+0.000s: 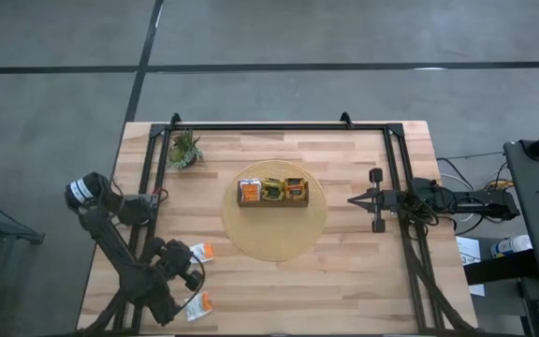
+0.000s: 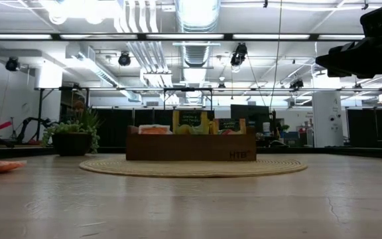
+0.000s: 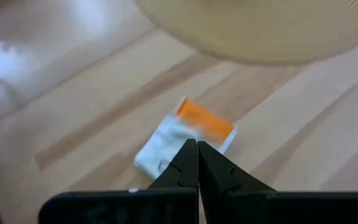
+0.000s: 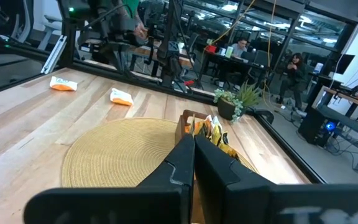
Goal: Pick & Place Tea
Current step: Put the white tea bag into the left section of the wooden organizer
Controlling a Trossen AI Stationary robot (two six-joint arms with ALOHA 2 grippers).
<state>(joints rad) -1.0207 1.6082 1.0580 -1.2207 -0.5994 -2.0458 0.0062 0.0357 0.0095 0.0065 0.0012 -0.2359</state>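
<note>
Your left gripper (image 1: 192, 278) sits over the near-left part of the tabletop (image 1: 363, 271), its jaws clenched tight with nothing between them. In the left wrist view the closed tips (image 3: 197, 163) hover well above a white-and-orange sachet (image 3: 185, 135) lying flat on the wood, and they do not touch it. From above, you see two loose sachets here: one (image 1: 202, 252) just beside the gripper toward the mat, the other (image 1: 198, 305) nearer the front edge.

Your right gripper (image 1: 354, 199) waits well apart at the right side, pointing toward the round woven mat (image 1: 274, 248), its jaws also clenched on nothing; its wrist view shows the two dark fingers (image 4: 193, 163) pressed together.

The brown wooden tray (image 1: 272, 201) rests on the middle of the mat and holds more tea: an orange sachet (image 1: 249, 190) in the left compartment, a yellow and dark one (image 1: 272, 190) in the middle, another yellow and dark one (image 1: 295, 187) on the right. A small potted plant (image 1: 183, 150) stands near the far-left corner.
</note>
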